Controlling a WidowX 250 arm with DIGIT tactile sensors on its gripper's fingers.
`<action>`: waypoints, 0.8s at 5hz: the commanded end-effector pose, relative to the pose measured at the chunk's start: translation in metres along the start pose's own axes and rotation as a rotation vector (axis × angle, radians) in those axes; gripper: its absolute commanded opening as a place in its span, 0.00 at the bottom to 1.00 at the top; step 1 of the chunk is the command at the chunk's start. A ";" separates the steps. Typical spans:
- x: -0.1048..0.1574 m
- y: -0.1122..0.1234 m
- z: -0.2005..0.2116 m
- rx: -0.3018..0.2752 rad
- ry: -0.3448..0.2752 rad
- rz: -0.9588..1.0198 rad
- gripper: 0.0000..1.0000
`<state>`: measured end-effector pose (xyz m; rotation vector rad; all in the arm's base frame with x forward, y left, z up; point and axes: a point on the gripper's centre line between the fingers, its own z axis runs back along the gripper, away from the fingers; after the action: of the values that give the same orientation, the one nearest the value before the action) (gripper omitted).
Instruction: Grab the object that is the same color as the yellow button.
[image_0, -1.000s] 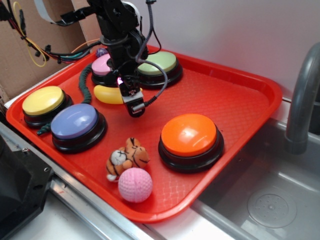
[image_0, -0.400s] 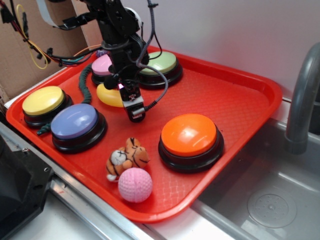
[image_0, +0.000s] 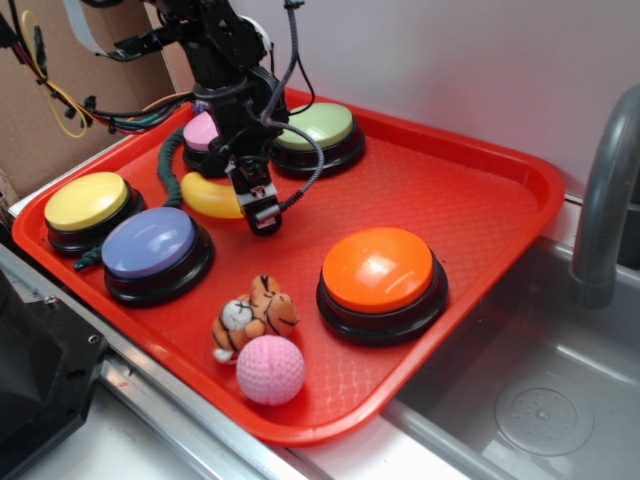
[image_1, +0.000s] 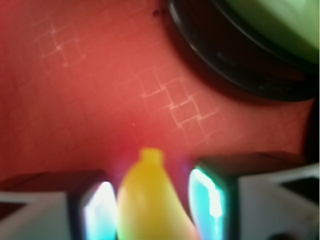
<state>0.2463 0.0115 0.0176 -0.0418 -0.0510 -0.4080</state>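
The yellow toy banana (image_0: 207, 195) lies low over the red tray (image_0: 500, 150), between the pink and blue buttons. My gripper (image_0: 258, 205) reaches down over its right end. In the wrist view the banana (image_1: 150, 200) fills the gap between my two fingers, its stem pointing away, and the gripper (image_1: 150, 181) is shut on it. The yellow button (image_0: 87, 200) sits at the tray's left edge, apart from my gripper.
A pale green button (image_0: 315, 125) stands just behind the gripper and shows in the wrist view (image_1: 270, 30). Also on the tray are a pink button (image_0: 203, 130), a blue button (image_0: 150, 243), an orange button (image_0: 378, 268), a toy tiger (image_0: 255, 315), a pink ball (image_0: 270, 370) and a dark green cord (image_0: 170, 165). A sink (image_0: 540, 400) and tap (image_0: 605, 200) are at the right.
My gripper has moved left and slightly up, and the banana has shifted left with it.
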 end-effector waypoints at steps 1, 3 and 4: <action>0.012 0.003 0.028 0.011 -0.082 0.024 0.00; 0.026 0.000 0.096 0.045 -0.066 0.154 0.00; 0.030 -0.011 0.146 0.110 -0.078 0.205 0.00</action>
<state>0.2569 0.0038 0.1472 0.0336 -0.0804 -0.1825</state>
